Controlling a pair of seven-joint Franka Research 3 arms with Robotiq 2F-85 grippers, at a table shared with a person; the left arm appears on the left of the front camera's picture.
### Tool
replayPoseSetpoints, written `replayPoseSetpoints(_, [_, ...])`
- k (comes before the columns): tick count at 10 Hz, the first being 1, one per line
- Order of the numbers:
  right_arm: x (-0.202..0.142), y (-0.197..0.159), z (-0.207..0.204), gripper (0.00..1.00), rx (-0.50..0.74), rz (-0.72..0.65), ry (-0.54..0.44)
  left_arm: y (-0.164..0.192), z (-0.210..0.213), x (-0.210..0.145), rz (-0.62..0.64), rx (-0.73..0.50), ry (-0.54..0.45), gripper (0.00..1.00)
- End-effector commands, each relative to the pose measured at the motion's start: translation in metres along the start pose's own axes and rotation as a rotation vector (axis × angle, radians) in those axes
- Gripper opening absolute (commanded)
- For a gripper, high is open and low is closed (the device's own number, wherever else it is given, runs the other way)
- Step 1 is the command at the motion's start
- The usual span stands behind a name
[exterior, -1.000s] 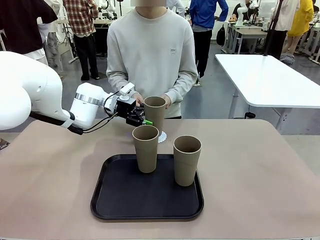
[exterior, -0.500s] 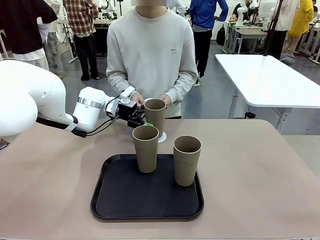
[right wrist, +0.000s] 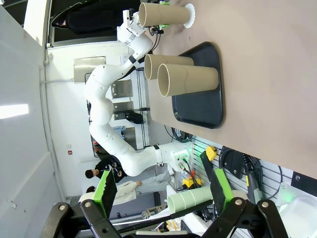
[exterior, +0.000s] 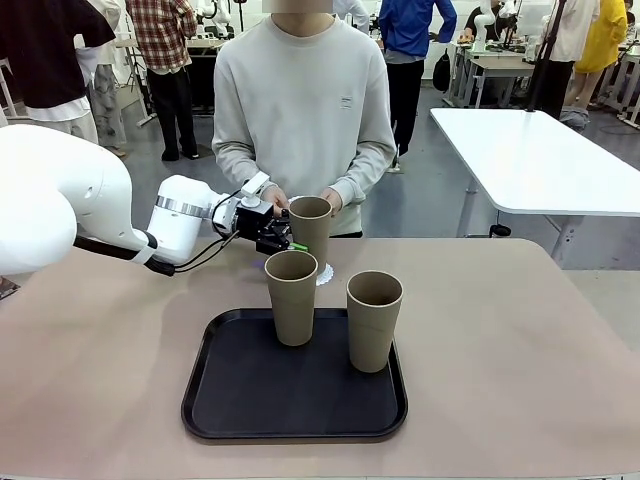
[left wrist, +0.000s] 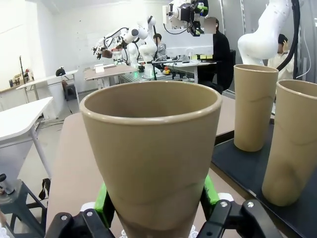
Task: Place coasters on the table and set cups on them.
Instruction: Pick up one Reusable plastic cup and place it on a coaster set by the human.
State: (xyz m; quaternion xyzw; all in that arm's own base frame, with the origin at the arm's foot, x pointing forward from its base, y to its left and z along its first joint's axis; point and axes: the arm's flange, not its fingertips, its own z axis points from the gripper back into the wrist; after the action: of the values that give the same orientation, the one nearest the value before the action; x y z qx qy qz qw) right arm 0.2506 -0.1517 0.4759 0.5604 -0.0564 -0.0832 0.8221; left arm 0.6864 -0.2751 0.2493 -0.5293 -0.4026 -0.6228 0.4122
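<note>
My right pincer [right wrist: 159, 173] is hanging wide open with nothing between its fingers, off to one side of the large beige-tan matte surface [right wrist: 267, 74], which its camera is showing rolled on its side.

Nearest on that surface, a black rounded-square tray [exterior: 230, 400] is carrying two tall tapered tan-brown paper-like cups. The left tray cup [exterior: 291, 300] is standing toward the tray's far edge. The right tray cup [exterior: 373, 322] is standing a little nearer to me, apart from it.

Just beyond the tray, my left pincer [exterior: 297, 244] is clamping a third cup [exterior: 311, 222] of the same kind low on its wall. In that wrist's camera its green pads [left wrist: 104, 204] are pressing on both sides of the cup, and the picture's bottom edge is cutting off the cup's foot.

A small round white paper doily with a scalloped lacy edge [exterior: 323, 273] is lying on the surface under this cup. From the front, the left tray cup is hiding most of the doily and the third cup's foot, so only the doily's right edge is peeking out. In my right wrist's camera the foot seems to be meeting the doily. It is too small there for me to tell whether it is resting on the doily or hanging just above.

At the far side a person in a pale grey sweatshirt [exterior: 305, 110] is standing with both hands up by the third cup's rim. One hand [exterior: 331, 203] is showing beside the rim. The other hand [exterior: 274, 200] is partly hidden behind my left pincer. I cannot tell whether either is touching the cup.
</note>
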Motion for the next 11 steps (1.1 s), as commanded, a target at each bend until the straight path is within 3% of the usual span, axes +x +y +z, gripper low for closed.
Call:
replayPoseSetpoints(1, [0.0,0.0,0.0,1.0,0.011,0.006,0.002,0.011,0.0,0.006,0.035,-0.003,-0.029,0.85])
replayPoseSetpoints(11, [0.0,0.0,0.0,1.0,0.011,0.006,0.002,0.016,0.0,-0.008,0.079,-0.004,0.001,0.85])
